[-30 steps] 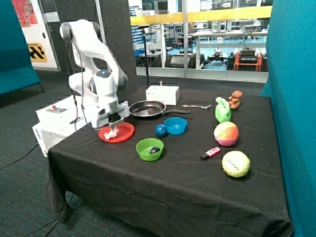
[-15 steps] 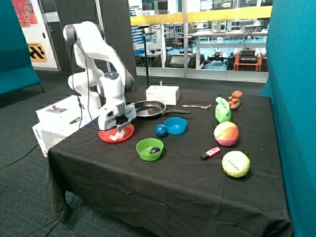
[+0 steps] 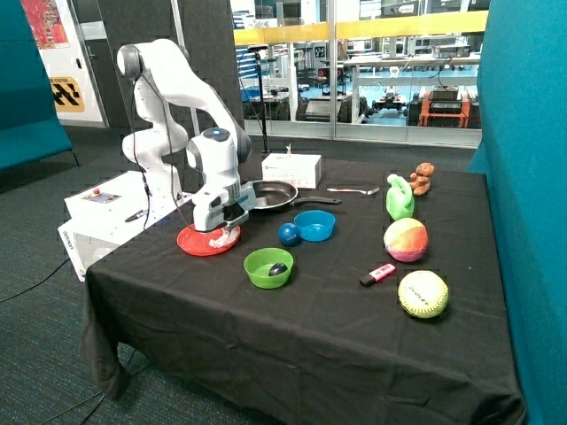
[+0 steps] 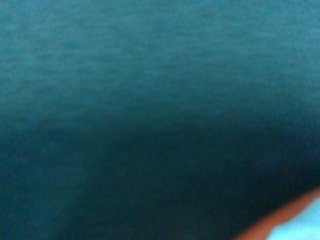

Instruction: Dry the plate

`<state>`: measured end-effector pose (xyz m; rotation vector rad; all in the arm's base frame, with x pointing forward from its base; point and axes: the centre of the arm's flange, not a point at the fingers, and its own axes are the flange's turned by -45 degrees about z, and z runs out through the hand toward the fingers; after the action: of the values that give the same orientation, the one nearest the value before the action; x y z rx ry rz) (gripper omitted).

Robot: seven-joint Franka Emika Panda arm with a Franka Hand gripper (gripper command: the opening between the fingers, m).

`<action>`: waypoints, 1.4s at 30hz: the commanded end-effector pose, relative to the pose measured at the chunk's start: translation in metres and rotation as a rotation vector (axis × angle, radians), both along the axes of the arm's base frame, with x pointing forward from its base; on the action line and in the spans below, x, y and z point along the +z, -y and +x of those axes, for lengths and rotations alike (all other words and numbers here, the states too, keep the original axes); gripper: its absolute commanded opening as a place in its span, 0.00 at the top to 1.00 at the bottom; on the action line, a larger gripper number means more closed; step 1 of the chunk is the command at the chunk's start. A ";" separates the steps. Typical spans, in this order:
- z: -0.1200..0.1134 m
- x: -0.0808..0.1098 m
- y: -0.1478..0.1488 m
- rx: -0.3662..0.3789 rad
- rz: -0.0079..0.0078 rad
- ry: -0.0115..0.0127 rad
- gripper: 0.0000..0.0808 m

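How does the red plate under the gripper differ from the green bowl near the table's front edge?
The plate is red-orange, flat and shallow-rimmed; the green bowl is deep-walled. The plate carries a white wad with the gripper down on it; the green bowl holds a small dark object and nothing touches it. Both are round and sit upright on the black cloth.

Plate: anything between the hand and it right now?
Only the white wad. In the outside view the hand is down at the plate, over the side nearest the frying pan, with a white wad beneath it on the plate. The green bowl and blue ball sit apart, clear of it.
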<state>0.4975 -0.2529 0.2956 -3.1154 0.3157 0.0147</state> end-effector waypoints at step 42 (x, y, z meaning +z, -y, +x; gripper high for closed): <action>-0.094 0.005 -0.029 0.042 -0.0109 0.0086 1.00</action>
<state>0.4251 -0.2040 0.2961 -3.1353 0.1871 0.0017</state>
